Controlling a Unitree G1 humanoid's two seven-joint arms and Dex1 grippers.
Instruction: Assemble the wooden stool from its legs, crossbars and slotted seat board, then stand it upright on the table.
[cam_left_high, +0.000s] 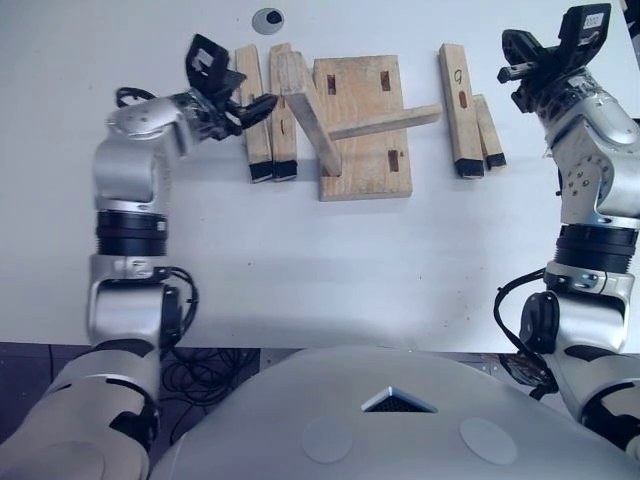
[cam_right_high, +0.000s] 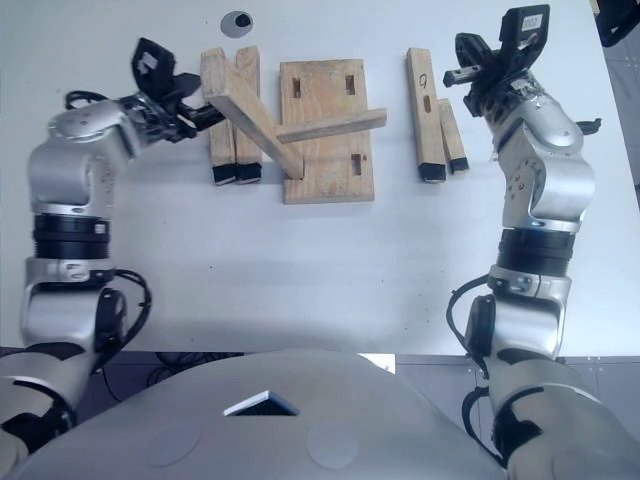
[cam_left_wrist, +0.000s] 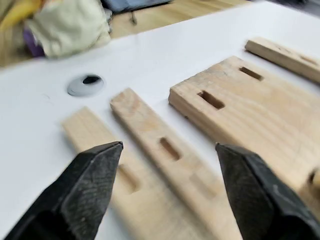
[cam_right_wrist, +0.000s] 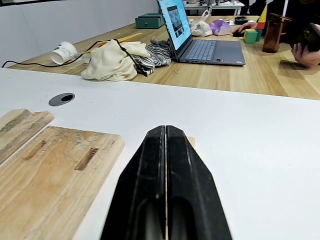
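The slotted seat board (cam_left_high: 372, 150) lies flat at the table's far middle. One leg (cam_left_high: 308, 108) stands tilted in a slot near its left edge, and a crossbar (cam_left_high: 385, 122) juts from the leg above the board. Two legs (cam_left_high: 259, 120) lie side by side left of the board. My left gripper (cam_left_high: 250, 95) hovers open over them, its fingers (cam_left_wrist: 85, 185) spread above the slotted pieces. Right of the board lie another leg (cam_left_high: 456, 105) and a short crossbar (cam_left_high: 489, 130). Just beyond those, my right gripper (cam_left_high: 512, 72) is shut with nothing in it, its fingers (cam_right_wrist: 150, 170) pressed together.
A grey cable grommet (cam_left_high: 268, 18) sits in the white table (cam_left_high: 300, 260) behind the left legs. The near half of the table is bare. Beyond the far edge stands a wooden desk with a laptop (cam_right_wrist: 200, 47) and crumpled cloth (cam_right_wrist: 115, 60).
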